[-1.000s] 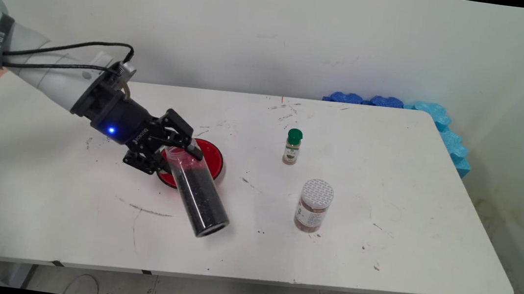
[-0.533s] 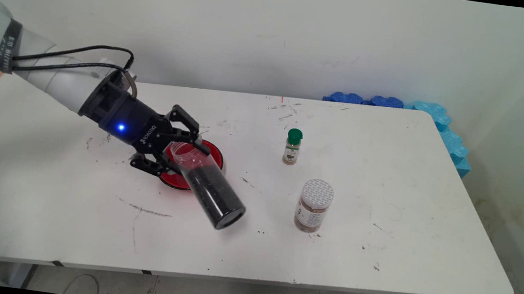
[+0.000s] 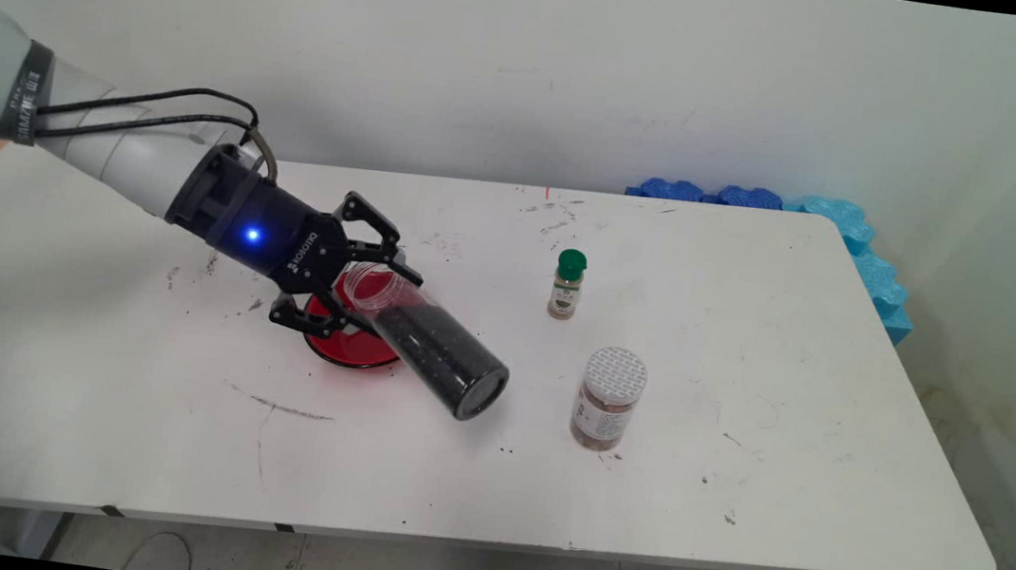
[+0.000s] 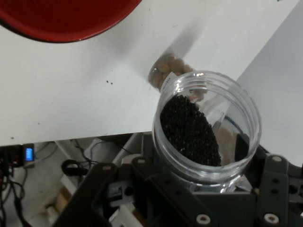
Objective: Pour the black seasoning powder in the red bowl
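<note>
Since a second ago the gripper (image 3: 362, 280) has carried the clear jar (image 3: 425, 340) to the right and tipped it further over, its closed bottom end swinging up and out toward the right. Its two black fingers are clamped on the jar at the threaded neck, holding it off the white table (image 3: 732, 502).

This jar is a tall cylinder of clear, smooth plastic with a ribbed, lidless mouth (image 4: 208, 125); black grains fill most of it and lie banked against the lower wall. It hangs tilted near level, mouth toward the arm, above the near right edge of the glossy red bowl (image 3: 346, 348), which stands beneath the gripper.

To the right, well apart, stands a squat brown-filled jar with a patterned white lid (image 3: 608, 399), upright. Farther off, a small spice bottle with a green cap (image 3: 567, 284) stands upright. Blue foam pieces (image 3: 858, 239) line the table's far right corner.
</note>
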You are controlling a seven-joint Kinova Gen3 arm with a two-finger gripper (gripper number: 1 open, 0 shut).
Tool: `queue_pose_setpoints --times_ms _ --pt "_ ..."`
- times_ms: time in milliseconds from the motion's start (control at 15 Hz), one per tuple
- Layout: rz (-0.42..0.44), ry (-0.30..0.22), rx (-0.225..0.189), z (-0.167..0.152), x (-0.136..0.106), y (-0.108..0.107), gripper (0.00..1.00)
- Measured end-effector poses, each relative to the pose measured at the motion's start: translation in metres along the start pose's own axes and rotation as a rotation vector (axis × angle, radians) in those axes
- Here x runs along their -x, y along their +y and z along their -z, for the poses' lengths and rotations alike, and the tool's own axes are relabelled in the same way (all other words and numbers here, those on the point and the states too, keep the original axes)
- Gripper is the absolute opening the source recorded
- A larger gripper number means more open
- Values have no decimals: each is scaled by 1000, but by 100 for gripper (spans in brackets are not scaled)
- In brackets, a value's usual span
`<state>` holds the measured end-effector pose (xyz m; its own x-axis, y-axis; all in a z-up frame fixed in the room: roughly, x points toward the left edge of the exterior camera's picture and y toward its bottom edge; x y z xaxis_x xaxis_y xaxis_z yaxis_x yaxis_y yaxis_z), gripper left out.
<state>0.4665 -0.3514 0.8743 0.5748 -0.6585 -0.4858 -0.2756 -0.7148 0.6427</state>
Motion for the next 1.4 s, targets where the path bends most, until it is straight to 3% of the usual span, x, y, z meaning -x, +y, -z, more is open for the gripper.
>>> queue_pose_setpoints --times_ms 667,1400 --pt "171 -17 60 0 -2 1 0" --pt "300 -52 112 7 -3 1 0"
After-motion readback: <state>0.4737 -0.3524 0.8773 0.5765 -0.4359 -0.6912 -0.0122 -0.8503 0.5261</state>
